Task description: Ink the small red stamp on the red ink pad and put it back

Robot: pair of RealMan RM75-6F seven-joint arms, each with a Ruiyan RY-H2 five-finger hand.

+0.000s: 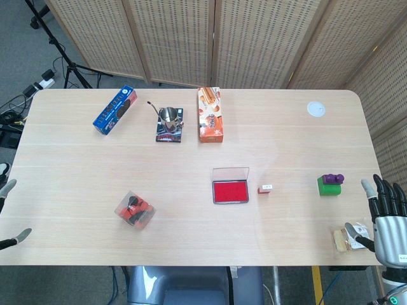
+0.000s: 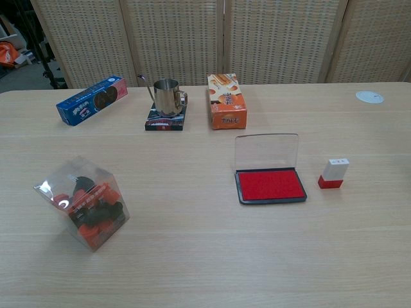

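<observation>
My right hand (image 1: 385, 223) is over the right edge of the table (image 1: 191, 235). Its fingers are spread apart and it holds nothing. Only the tips of my left hand (image 1: 7, 216) peek in at the left edge, spread apart with nothing between them. The small red stamp (image 2: 334, 174) stands on the table just right of the red ink pad (image 2: 270, 185). They do not touch. The pad's clear lid (image 2: 266, 152) stands up at its far side. A green block (image 1: 329, 185) sits further right.
</observation>
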